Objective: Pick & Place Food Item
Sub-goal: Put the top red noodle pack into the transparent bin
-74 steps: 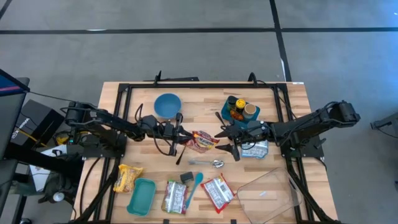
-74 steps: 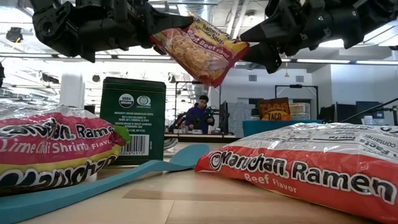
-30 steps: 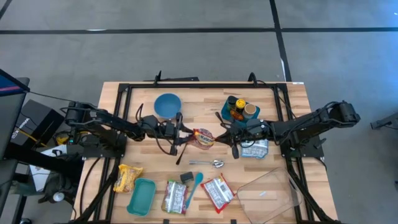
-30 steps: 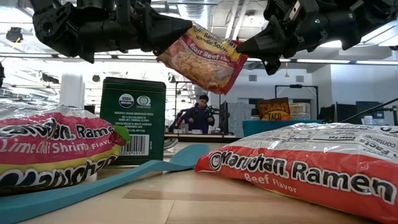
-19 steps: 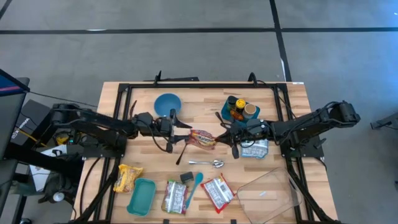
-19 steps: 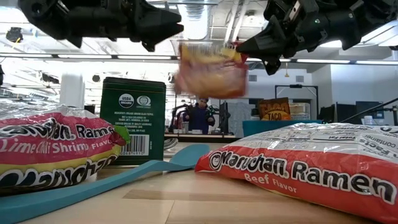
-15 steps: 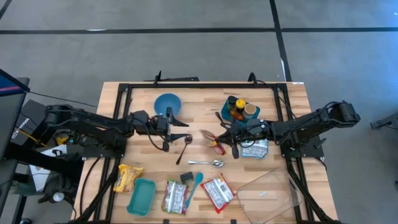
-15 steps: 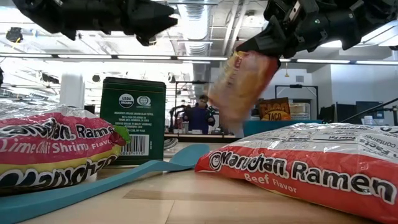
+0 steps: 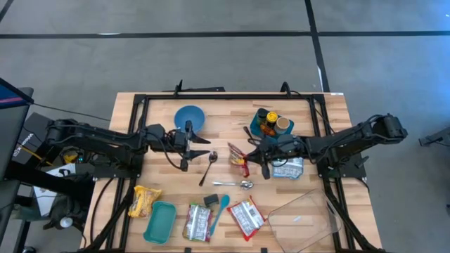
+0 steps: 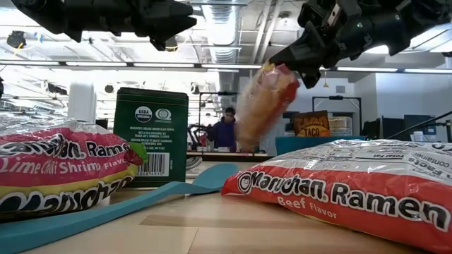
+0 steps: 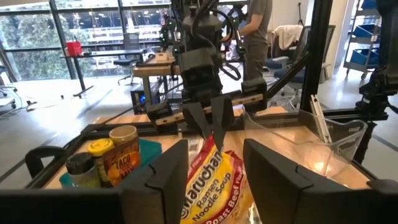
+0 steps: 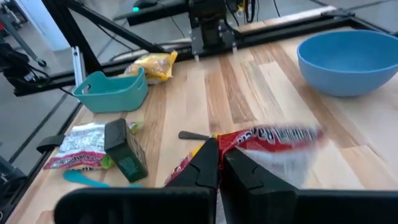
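At the table's near edge, in the low view, a lime chili shrimp ramen pack (image 10: 67,176) and a beef ramen pack (image 10: 353,187) lie flat, with a blue spatula (image 10: 106,212) between them and a green tin (image 10: 151,136) just behind. Above the middle of the table the right gripper (image 9: 247,153) is clamped shut on one end of the roast beef ramen packet (image 9: 240,161). The packet hangs clear of the wood, long axis nearly vertical, pinched end up and free end pointing down. The left gripper (image 9: 199,143) is apart from it, jaws parted and empty, near the blue bowl (image 9: 188,117). A second ago both grippers held the packet stretched almost level between them; the left has since let go and drawn back, and the packet has swung down under the right gripper. Farther off stands a person (image 10: 227,130).
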Motion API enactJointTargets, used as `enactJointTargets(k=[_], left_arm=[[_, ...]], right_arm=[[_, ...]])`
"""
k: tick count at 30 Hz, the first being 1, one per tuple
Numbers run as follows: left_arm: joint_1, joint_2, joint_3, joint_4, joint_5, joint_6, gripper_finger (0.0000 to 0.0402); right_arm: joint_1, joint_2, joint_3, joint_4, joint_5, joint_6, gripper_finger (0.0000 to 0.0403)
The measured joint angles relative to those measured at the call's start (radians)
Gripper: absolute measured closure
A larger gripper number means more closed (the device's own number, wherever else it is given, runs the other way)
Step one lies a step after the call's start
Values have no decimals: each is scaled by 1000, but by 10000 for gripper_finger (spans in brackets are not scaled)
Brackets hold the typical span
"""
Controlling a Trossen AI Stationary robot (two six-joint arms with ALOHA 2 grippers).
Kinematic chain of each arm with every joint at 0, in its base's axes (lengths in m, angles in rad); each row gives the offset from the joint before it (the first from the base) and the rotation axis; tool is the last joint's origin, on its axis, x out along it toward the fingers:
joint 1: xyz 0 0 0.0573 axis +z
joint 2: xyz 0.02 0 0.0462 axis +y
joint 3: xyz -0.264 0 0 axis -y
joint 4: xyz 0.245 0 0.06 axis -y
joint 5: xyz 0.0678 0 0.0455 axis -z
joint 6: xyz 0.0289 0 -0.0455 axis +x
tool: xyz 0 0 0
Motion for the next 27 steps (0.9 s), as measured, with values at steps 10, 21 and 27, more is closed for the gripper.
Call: enactJointTargets(k=[10,21,27], left_arm=[[0,0,0,2,1,0,257],[0,0,0,3,4,0,257],[0,0,0,4,4,0,258]], right_arm=[[71,0,149,-283,148,-7,403],[179,0,328,-559,169,-35,403],[263,0,455,-793,230,-17,403]])
